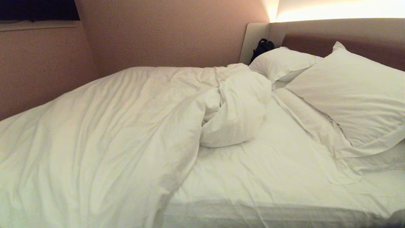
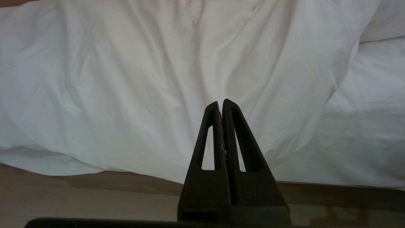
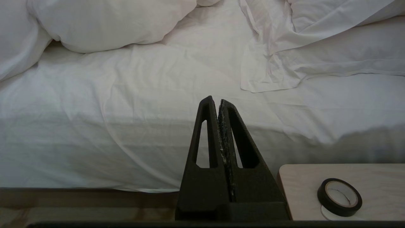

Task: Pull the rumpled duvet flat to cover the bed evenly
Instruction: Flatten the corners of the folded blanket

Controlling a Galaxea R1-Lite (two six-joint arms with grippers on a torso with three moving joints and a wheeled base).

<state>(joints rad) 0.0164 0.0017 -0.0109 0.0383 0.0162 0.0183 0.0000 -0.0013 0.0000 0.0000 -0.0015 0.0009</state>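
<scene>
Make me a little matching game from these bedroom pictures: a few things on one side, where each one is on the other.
Things:
1. duvet
2. pillows
3. roll of black tape
4. black bag

Places:
A. in the corner behind the pillows
B. propped against the headboard
C. on a pale wooden table beside the bed
D. bunched over the bed's foot end

Pairs: 1-D, 2-B, 3-C, 4-A

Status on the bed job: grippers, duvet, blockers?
Left gripper and right gripper shut, empty, short of the bed. Puffy white quilted duvet bunched left; sheet bare by the white pillows. Nothing in the way.
</scene>
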